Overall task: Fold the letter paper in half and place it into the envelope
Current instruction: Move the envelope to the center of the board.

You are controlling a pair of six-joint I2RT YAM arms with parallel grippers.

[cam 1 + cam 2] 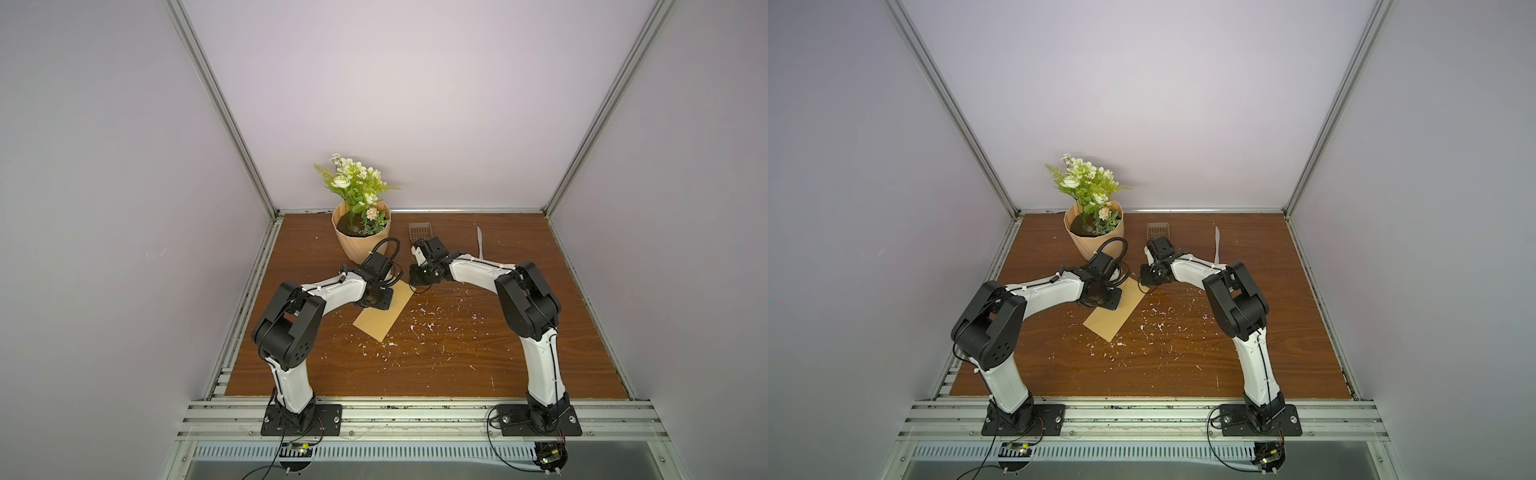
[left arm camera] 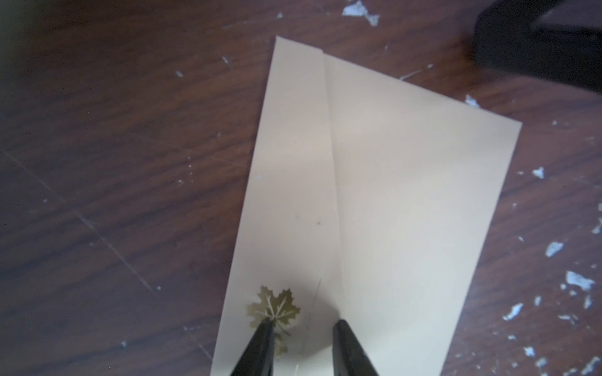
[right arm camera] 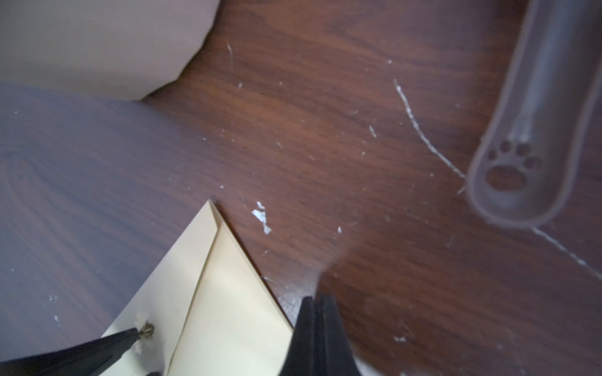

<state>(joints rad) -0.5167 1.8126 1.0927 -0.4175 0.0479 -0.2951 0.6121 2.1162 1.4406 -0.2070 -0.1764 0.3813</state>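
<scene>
Left wrist view carries the one mark on the envelope [image 2: 407, 195]: a small gold maple-leaf emblem [image 2: 273, 309] near one long edge. The left gripper [image 2: 303, 322] has its fingers parted, both tips set on the envelope's face and one tip on the leaf, with nothing clamped between them. A straight edge of an overlapping layer runs from one corner across the envelope. In the right wrist view that layer [image 3: 234, 309] looks paler and forms a triangle starting at the corner. I cannot tell whether it is the flap or the letter paper, which I cannot pick out as a separate sheet in any view. The right gripper [image 3: 313, 301] is clenched, fingers pressed flat together on nothing, its tip just beside the envelope's edge over the wood. The same view shows a grey scoop handle [image 3: 534, 114] with a paw print [image 3: 509, 166] moulded into its end, well apart from the envelope's corner. In both top views the envelope [image 1: 386, 320] [image 1: 1113, 320] lies flat and askew at mid-table, its far corner by the right gripper, all its edges well inside the table [image 1: 457, 365]. Its near and right edges face open wood dotted with white flecks [image 1: 428, 320]. The flower pot [image 1: 359, 241] stands close behind the left wrist, and the scoop's slotted head [image 1: 419, 230] and a slender white utensil [image 1: 480, 245] lie by the back wall
</scene>
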